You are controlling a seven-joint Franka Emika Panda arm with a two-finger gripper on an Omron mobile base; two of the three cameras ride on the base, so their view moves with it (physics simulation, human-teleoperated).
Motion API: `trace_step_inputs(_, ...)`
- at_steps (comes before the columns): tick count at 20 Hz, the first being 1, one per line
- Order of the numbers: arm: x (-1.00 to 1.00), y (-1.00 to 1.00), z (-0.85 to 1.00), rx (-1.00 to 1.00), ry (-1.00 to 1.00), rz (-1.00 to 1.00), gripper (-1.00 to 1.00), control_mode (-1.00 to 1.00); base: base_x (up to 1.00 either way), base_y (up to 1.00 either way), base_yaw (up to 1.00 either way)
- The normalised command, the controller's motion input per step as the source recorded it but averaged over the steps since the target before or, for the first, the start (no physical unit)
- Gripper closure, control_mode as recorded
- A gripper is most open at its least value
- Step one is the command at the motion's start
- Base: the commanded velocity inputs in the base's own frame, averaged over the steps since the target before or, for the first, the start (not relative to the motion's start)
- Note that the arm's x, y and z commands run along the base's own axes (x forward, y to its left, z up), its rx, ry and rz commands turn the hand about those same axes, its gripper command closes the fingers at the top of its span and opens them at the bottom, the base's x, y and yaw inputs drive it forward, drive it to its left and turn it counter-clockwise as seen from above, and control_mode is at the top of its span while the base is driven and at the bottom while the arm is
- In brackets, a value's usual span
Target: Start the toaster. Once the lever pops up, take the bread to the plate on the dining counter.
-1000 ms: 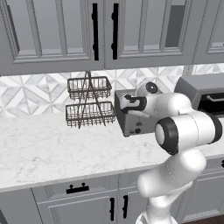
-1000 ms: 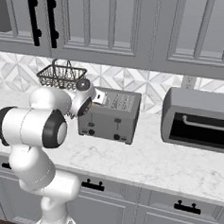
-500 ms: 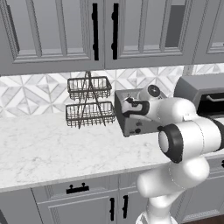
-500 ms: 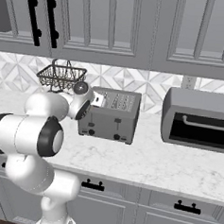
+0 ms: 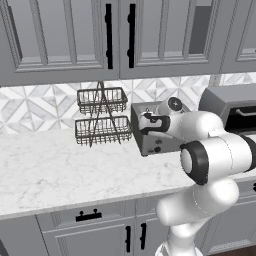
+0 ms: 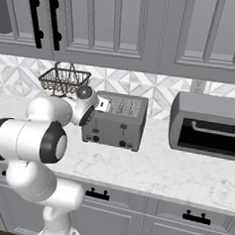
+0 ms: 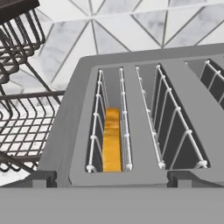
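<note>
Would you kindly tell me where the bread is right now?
In the hand view, the bread stands inside the toaster's left slot, sunk low between its wire guides, on the side nearest the wire basket.

The bread [image 7: 112,141] sits mostly hidden inside the toaster [image 7: 131,131] slot.

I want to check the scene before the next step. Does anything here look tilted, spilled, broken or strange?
Nothing stands out. The toaster stands upright on the marble worktop, and the bread sits straight and deep in one slot. The wire rack beside it is upright, and nothing is spilled on the worktop.
</note>
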Motion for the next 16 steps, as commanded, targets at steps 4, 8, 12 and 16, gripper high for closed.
trace_step_inputs(4,0.06,0.0,0.0,0.0,0.0,0.0,-1.0,-1.0,0.0,0.0,0.0)
trace_step_inputs(8,0.0,0.0,0.0,0.0,0.02,0.0,-1.0,-1.0,0.0,0.0,0.0)
trace_step_inputs(12,0.0,0.0,0.0,0.0,0.0,0.0,-1.0,-1.0,0.0,0.0,0.0)
trace_step_inputs(16,0.0,0.0,0.0,0.0,0.0,0.0,-1.0,-1.0,0.0,0.0,0.0)
